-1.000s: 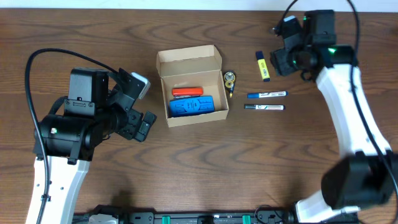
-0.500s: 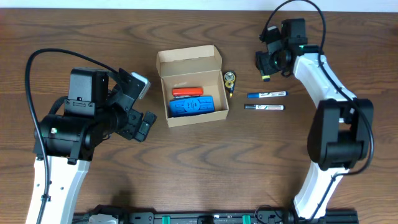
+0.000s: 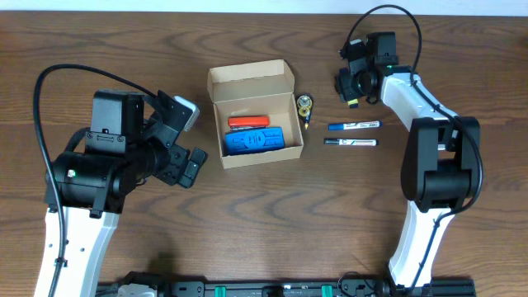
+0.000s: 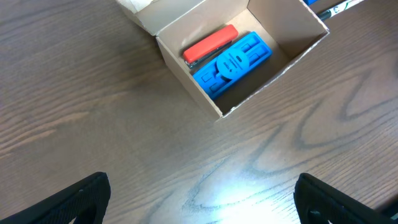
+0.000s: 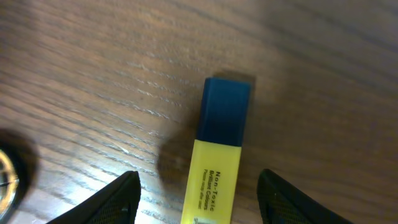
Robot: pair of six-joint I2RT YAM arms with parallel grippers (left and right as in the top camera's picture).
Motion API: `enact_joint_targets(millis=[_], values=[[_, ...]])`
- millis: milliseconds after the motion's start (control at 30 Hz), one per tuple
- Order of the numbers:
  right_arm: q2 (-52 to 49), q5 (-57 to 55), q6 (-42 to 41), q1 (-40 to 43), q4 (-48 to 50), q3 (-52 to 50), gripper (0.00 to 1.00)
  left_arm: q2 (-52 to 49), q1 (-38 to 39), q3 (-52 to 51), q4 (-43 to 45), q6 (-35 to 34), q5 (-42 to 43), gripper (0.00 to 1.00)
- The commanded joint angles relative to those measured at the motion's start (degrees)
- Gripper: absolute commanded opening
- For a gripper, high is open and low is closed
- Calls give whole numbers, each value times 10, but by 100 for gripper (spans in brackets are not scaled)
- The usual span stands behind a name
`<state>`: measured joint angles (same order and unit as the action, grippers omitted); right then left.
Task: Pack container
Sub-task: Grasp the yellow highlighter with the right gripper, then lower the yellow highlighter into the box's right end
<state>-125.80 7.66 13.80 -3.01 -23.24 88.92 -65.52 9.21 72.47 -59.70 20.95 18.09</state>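
Right wrist view: the right gripper (image 5: 200,190) stands with jaws apart astride a yellow highlighter (image 5: 219,162), touching neither side. The highlighter's long axis, blue cap foremost, runs square across the closing line, so a plain squeeze should catch its narrow width. Overhead, the open box (image 3: 250,81) lies well off toward the left arm, whose left gripper (image 4: 208,205) hangs spread wide and empty beside it.

OCCLUDED: highlighter (image 3: 353,103) mostly under right gripper (image 3: 357,84) | CROPPED: highlighter lower body at right wrist bottom edge; container (image 4: 186,73) flap and blue marker (image 4: 329,7) at left wrist top edge | BLURRED: round item (image 5: 9,177), unidentifiable
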Motion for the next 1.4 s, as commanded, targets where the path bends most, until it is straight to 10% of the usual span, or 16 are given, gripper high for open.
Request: enact_joint_targets(millis=[0,567,1367], values=[[-22,-2,-15,0,2,2,62,0,-3,7,-1,-4,8,95],[-19,19,-102,-2,-20,2,16,0,-3,7,-1,-4,8,95],[287,-26,-276,-210,-184,2,13,0,-3,7,-1,-4,8,95]])
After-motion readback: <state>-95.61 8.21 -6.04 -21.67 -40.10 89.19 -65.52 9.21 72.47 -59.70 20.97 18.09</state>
